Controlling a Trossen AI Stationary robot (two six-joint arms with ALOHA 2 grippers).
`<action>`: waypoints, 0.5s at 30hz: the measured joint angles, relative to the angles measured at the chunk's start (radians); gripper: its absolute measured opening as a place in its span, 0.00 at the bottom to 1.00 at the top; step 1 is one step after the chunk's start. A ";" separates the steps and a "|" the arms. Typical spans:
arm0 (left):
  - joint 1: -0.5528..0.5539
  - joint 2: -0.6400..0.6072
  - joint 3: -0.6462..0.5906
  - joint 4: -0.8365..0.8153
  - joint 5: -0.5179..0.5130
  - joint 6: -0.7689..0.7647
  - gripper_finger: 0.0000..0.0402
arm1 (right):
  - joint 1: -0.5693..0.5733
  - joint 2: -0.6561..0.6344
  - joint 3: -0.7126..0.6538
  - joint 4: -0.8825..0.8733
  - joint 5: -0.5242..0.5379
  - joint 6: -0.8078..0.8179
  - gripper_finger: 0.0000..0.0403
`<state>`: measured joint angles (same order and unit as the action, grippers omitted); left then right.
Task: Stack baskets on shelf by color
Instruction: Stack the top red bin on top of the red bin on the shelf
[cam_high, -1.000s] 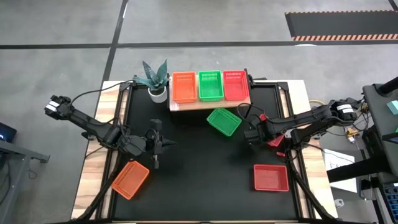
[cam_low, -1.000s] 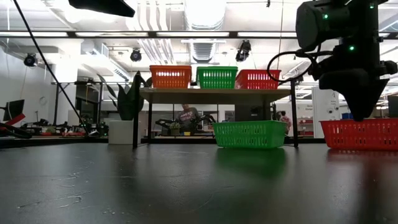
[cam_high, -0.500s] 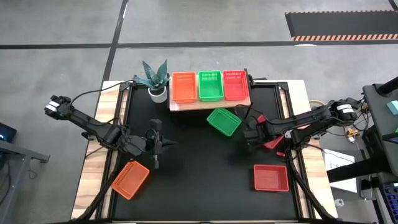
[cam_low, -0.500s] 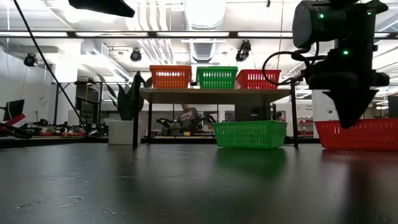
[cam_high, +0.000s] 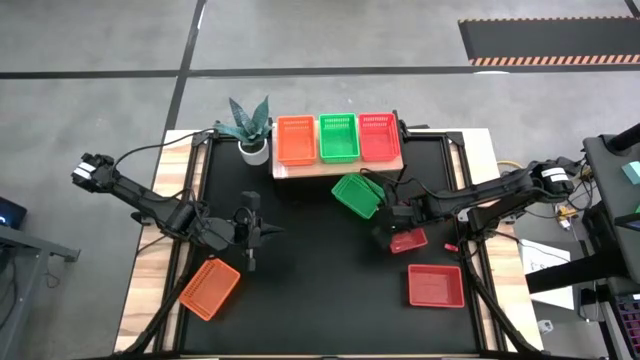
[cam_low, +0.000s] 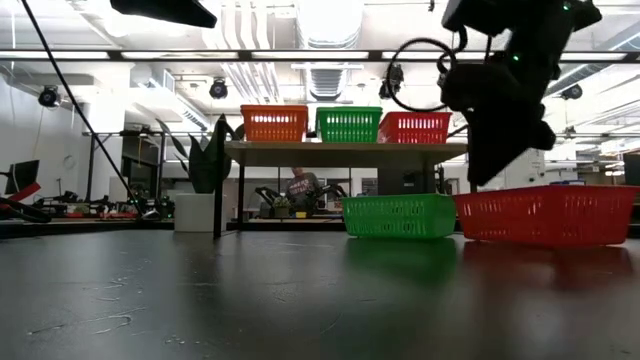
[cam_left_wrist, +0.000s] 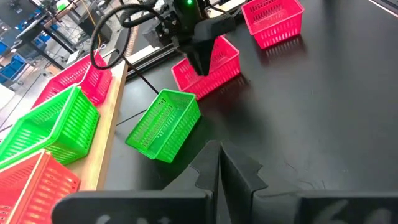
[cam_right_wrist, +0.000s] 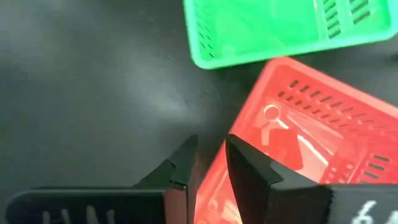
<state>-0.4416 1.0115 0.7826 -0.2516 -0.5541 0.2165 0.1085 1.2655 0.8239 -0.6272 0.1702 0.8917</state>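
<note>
My right gripper (cam_right_wrist: 208, 163): fingers slightly apart just above one wall of a red-pink plastic mesh basket (cam_high: 408, 240); I'm over it at mid-table, right of centre.
My left gripper (cam_left_wrist: 219, 163): fingers clenched flat together on nothing, over the left-centre of the black tabletop (cam_high: 320, 270).
Orange mesh basket on the table (cam_high: 210, 288): near the front left corner, set askew, just in front of my left gripper.
Second red-pink mesh basket on the table (cam_high: 435, 285): front right, lying flat, apart from the one under my right gripper.
Loose green mesh basket (cam_high: 357, 194): turned at an angle, just beyond the red-pink basket under my right gripper and close to the shelf's front edge.
Light-wood shelf on black legs (cam_low: 345, 147): at the far edge of the table.
Baskets on the shelf: orange (cam_high: 295, 139), green (cam_high: 338, 137), red-pink (cam_high: 378, 136), side by side in a row, left to right.
Potted green plant in a white pot (cam_high: 250, 128): right beside the shelf's left end.
Room behind: a person (cam_low: 299, 188) shows under the shelf, far off.
</note>
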 joint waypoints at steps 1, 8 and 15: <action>0.000 0.000 0.000 0.000 0.000 0.000 0.00 | 0.000 0.000 0.007 -0.001 -0.012 -0.022 0.18; 0.000 0.000 0.000 0.000 0.000 -0.001 0.00 | 0.007 -0.001 0.063 -0.022 -0.320 -0.364 0.26; 0.000 0.000 0.000 0.000 0.000 -0.001 0.00 | 0.084 -0.002 0.119 -0.246 -0.332 -0.552 0.32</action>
<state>-0.4419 1.0115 0.7826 -0.2518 -0.5541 0.2157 0.1922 1.2640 0.9428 -0.8732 -0.1615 0.3398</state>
